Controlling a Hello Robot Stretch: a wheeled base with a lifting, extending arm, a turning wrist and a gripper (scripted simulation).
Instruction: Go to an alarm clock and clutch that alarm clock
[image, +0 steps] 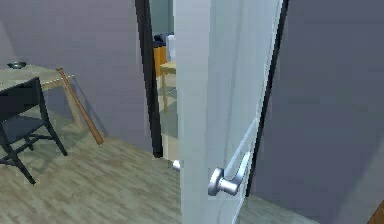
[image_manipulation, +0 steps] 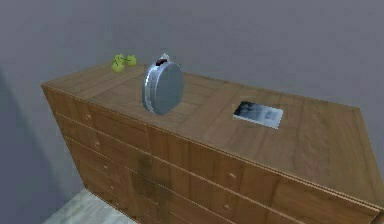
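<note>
A round grey-blue alarm clock with a small knob on top stands upright on a wide wooden dresser in the arm side view. It sits near the dresser's front edge, left of the middle of the top.
On the dresser lie a small green thing at the back left and a flat dark book-like item to the right. In the forward view a white door with a lever handle stands close ahead, beside a doorway. A desk, dark chair and leaning bat stand left.
</note>
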